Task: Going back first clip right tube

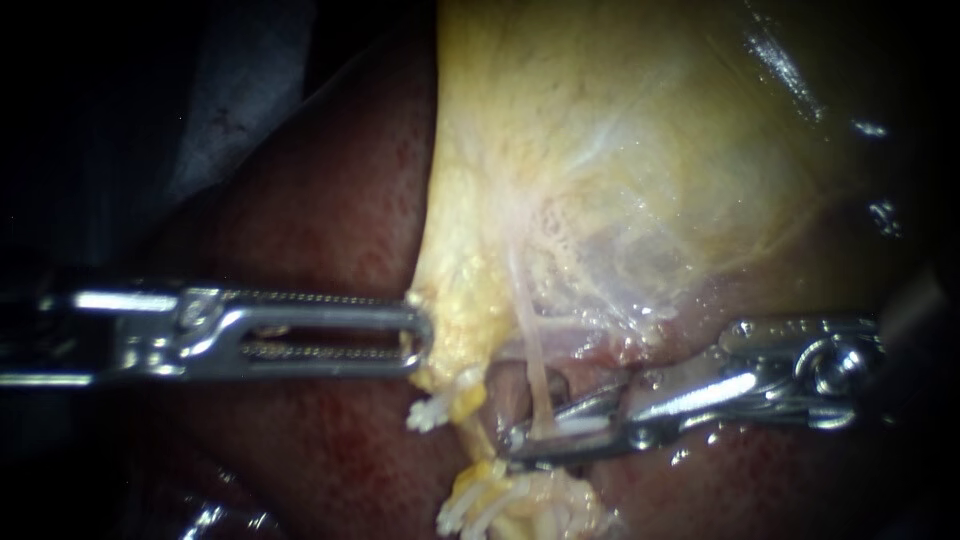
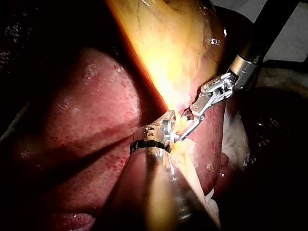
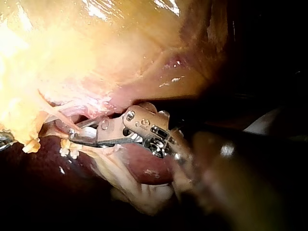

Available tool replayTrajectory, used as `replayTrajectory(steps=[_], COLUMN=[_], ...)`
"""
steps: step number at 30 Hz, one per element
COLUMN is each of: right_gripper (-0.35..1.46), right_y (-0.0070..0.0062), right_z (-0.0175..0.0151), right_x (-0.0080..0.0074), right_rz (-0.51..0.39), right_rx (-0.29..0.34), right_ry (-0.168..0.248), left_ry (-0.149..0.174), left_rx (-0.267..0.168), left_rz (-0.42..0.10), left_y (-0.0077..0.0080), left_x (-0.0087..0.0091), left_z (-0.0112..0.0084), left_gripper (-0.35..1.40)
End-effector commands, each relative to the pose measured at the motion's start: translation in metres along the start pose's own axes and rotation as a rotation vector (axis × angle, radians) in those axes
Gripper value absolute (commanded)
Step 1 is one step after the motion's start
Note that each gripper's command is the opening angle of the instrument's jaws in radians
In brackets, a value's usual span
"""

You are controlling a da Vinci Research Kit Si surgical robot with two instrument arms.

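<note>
Darkness surrounds the tissue, with a dim grey fold in the far corner behind it. The broad, dark red liver (image 1: 330, 200) is wet and finely speckled, and it carries everything else. On it lies the pale yellow gallbladder (image 1: 600, 150), glossy and veined with white fibrous strands. Its lower edge thins into a pinkish membrane, and ragged yellow-white shreds of fat (image 1: 480, 500) hang below that.

The left instrument (image 1: 420, 335) is polished steel and ends in a long slotted claw with fine teeth. The claw is closed on the gallbladder's left edge, where the yellow tissue draws to a point at its tip. The right instrument (image 1: 530, 435) is steel with a hinged, pinned neck and lies low along the gallbladder's lower edge. Its claw is parted, with a gap between its two jaws.

A thin, pale, smooth tube (image 1: 527, 330) runs down from the membrane into that gap. A small white clip (image 1: 580, 425) sits there between the jaws, just beside the tube's lower end.
</note>
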Motion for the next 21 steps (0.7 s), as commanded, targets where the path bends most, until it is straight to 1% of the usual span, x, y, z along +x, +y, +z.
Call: replayTrajectory(steps=[1, 7, 9, 10, 11, 13, 14, 15, 17, 21], right_gripper=[-0.23, -0.23, -0.19, -0.13, -0.02, 0.12, 0.22, 0.28, 0.36, 0.43], right_y=[0.0, -0.0001, -0.0001, -0.0001, -0.0001, -0.0002, -0.0002, -0.0003, -0.0004, -0.0007], right_z=[0.0, -0.0001, -0.0002, -0.0002, -0.0003, -0.0003, -0.0004, -0.0004, -0.0006, -0.001], right_x=[0.0, 0.0001, 0.0002, 0.0002, 0.0003, 0.0004, 0.0004, 0.0005, 0.0007, 0.0012], right_rz=[0.001, 0.001, 0.002, 0.002, 0.003, 0.004, 0.004, 0.011, -0.011, -0.03], right_rx=[0.0, 0.0, 0.0, 0.0, 0.003, -0.001, -0.003, -0.004, -0.008, -0.008], right_ry=[0.0, 0.0, 0.0, 0.0, -0.002, 0.003, 0.005, 0.012, 0.021, 0.031], left_ry=[0.0, 0.0, 0.0, 0.0, 0.0, 0.0, 0.0, 0.0, 0.0, 0.0], left_rx=[0.0, 0.0, 0.0, 0.0, 0.0, 0.0, 0.0, 0.0, 0.0, 0.0], left_rz=[0.0, 0.0, 0.0, 0.0, 0.0, 0.0, 0.0, 0.0, 0.0, 0.0], left_y=[0.0, 0.0, 0.0, 0.0, 0.0, 0.0, 0.0, 0.0, 0.0, 0.0], left_x=[0.0, 0.0, 0.0, 0.0, 0.0, 0.0, 0.0, 0.0, 0.0, 0.0], left_z=[0.0, 0.0, 0.0, 0.0, 0.0, 0.0, 0.0, 0.0, 0.0, 0.0], left_gripper=[-0.35, -0.35, -0.35, -0.35, -0.35, -0.35, -0.35, -0.35, -0.35, -0.35])
